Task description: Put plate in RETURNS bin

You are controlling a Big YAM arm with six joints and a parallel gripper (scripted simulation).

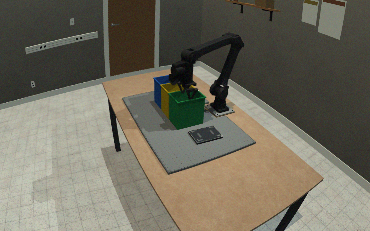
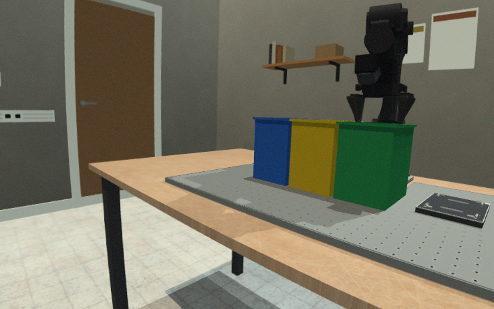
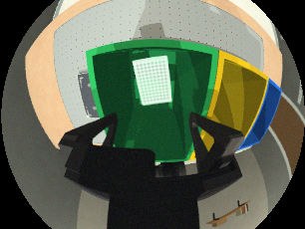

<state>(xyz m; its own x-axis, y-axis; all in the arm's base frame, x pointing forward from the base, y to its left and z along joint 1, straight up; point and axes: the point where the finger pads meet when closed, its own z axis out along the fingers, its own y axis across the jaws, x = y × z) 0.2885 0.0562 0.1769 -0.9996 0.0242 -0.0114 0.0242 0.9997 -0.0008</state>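
The white 96-well plate (image 3: 152,81) lies inside the green bin (image 1: 187,109) (image 2: 371,162) (image 3: 120,105), well below my fingers; it shows only in the wrist view. My gripper (image 1: 188,92) (image 2: 380,111) (image 3: 153,130) is open and empty, hanging just above the green bin's open top. The dark plate nest (image 1: 205,134) (image 2: 452,207) lies empty on the grey perforated board (image 1: 177,154) (image 2: 413,245), in front of the green bin.
A yellow bin (image 1: 165,100) (image 2: 311,155) (image 3: 237,98) and a blue bin (image 1: 157,87) (image 2: 271,149) (image 3: 261,117) stand upright in a row touching the green one. The arm's base (image 1: 220,107) stands on a plate right of the bins. The wooden table (image 1: 238,186) carries the board.
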